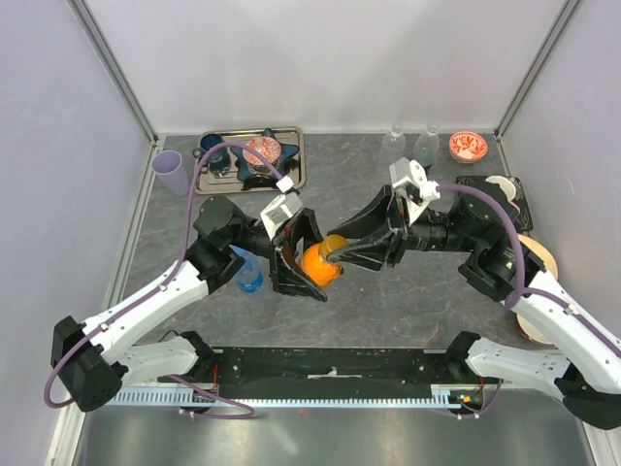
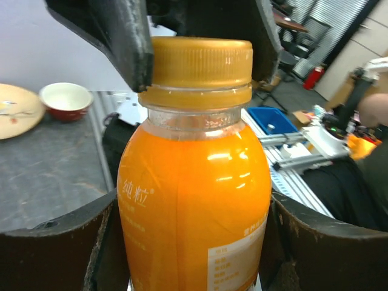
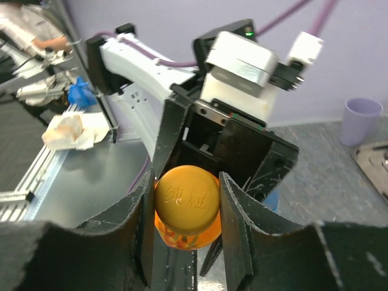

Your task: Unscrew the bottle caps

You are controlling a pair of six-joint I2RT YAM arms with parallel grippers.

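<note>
- Left fingers [image 2: 48, 248] are closed part-way, as far as the body of the orange bottle [image 2: 194, 200] allows. One dark finger presses each side of the bottle's lower half.
- Just to the left of those fingers, in the top view, a blue bottle [image 1: 249, 278] stands on the table [image 1: 408, 301], close to them but not touching. Its top is too small there to tell how its cap sits.
- Between the two pairs of fingers the orange bottle leans with its neck toward the right fingers. Its base is held clear of the table by the left fingers.
- At the tip of the bottle's neck sits the orange cap [image 2: 200, 63], ribbed around its side. It looks seated on the thread, with the collar ring right under it and clear plastic showing below that.
- Right fingers [image 3: 239, 230] are clamped on the orange cap from two opposite sides, their inner faces against its ribbed wall. The cap's printed top faces the right wrist camera.
- Beyond the right fingers and well apart from them, two clear bottles [image 1: 425, 148] stand side by side. A red bowl [image 1: 467, 146] sits just to the right of the pair.
</note>
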